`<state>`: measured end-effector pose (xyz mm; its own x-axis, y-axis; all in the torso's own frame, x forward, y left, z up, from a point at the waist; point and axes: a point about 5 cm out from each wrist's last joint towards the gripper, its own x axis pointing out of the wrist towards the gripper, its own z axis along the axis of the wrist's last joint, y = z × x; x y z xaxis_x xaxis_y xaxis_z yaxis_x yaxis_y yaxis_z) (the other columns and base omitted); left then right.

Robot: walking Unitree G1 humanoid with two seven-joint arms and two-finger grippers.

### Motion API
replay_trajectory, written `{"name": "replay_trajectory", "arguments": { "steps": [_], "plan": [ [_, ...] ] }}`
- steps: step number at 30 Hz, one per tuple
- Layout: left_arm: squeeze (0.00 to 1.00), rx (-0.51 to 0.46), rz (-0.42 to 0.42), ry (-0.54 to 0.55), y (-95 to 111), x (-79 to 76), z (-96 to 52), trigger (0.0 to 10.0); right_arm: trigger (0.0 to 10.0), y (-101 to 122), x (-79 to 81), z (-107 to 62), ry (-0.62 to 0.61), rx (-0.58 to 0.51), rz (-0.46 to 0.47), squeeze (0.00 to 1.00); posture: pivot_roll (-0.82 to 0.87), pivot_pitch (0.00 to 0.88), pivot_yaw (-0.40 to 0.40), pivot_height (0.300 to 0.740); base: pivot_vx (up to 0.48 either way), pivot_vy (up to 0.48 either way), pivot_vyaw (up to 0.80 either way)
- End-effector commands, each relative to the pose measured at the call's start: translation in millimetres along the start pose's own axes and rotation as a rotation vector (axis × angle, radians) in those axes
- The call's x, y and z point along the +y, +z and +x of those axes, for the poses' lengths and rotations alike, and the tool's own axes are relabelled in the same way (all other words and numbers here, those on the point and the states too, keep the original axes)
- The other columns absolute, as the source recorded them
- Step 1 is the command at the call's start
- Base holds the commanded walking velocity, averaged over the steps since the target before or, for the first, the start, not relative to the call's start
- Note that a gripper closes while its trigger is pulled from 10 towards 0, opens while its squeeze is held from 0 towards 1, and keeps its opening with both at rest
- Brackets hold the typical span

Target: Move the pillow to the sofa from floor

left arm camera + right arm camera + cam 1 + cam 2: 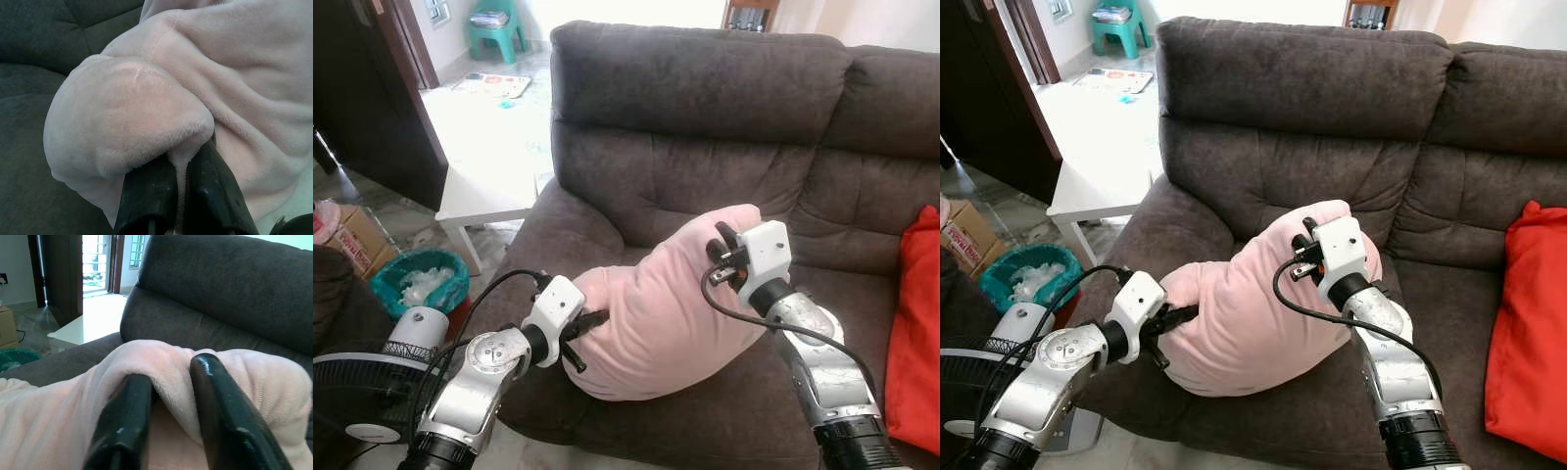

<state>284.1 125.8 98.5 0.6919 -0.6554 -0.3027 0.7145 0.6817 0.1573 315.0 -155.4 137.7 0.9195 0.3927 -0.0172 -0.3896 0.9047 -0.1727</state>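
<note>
Both grippers are pinching folds of the pink pillow (661, 313) over the sofa (705, 108). The left gripper (183, 161) and right gripper (171, 382) are clamping plush fabric. It looks soft and light, so corner folds suit.

The pink plush pillow (666, 308) lay crumpled on the dark grey sofa (705, 117) seat, near its front edge. Its fabric was bunched into folds at both ends.
</note>
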Motion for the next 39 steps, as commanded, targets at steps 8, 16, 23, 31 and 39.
{"name": "replay_trajectory", "arguments": {
  "steps": [8,16,23,31,39],
  "plan": [
    [0.00,-0.041,0.036,-0.008,6.6,-3.1,6.1,10.0,10.0,16.6,15.8,8.2,0.099,-0.063,-0.030,1.00,0.07,0.042,-0.053,0.740,0.000,0.000,0.00],
    [0.00,0.010,0.058,0.033,-1.9,1.2,6.6,10.0,10.0,14.5,13.9,7.1,0.093,-0.055,-0.038,1.00,0.07,0.043,-0.054,0.740,0.000,0.000,0.00],
    [0.00,0.118,0.084,0.083,-18.0,6.2,6.0,10.0,10.0,13.4,11.3,7.7,0.084,-0.044,-0.075,0.00,0.07,0.043,-0.053,0.740,0.000,0.000,0.00],
    [0.00,0.234,0.091,0.185,-34.7,19.1,2.7,10.0,10.0,11.0,7.1,7.0,0.067,-0.027,-0.092,0.00,0.07,0.043,-0.053,0.740,0.000,0.000,0.00],
    [0.00,0.254,0.067,0.376,-37.1,37.1,0.1,10.0,10.0,-1.4,-10.7,3.4,-0.044,0.042,-0.096,0.00,0.06,0.039,-0.055,0.740,0.000,0.000,0.00]
  ]
}}
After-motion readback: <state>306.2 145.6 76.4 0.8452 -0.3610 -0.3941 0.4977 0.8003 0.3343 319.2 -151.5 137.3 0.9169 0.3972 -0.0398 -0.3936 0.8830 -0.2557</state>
